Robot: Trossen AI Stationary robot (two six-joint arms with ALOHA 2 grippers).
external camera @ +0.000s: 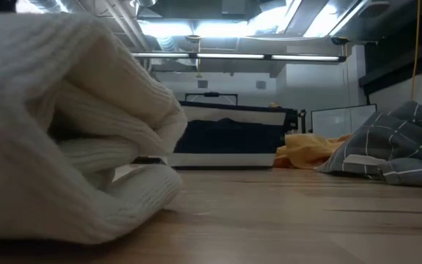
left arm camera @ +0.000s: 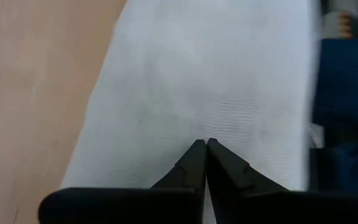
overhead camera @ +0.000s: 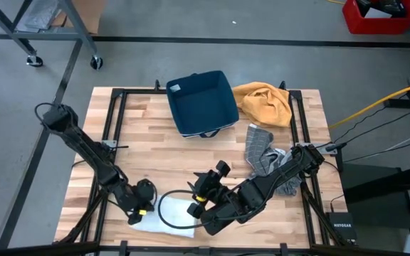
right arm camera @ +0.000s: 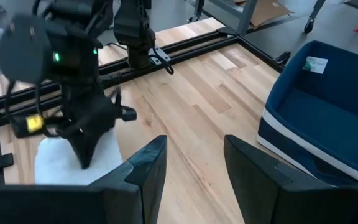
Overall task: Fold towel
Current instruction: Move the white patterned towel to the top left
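The white ribbed cloth towel is lying bunched at the near edge of the pale wooden slatted bench, between the two arms. The left claw is pinching the towel with its fingers pressed together, lifting part of it off the bench. The right claw is hovering high above the bench with its fingers spread, holding nothing (the bare bench shows between them). Farther back, a dark blue fabric bin is standing near the far edge, with a crumpled mustard-yellow cloth just beside it and a grey checked cloth heaped nearer the right arm.
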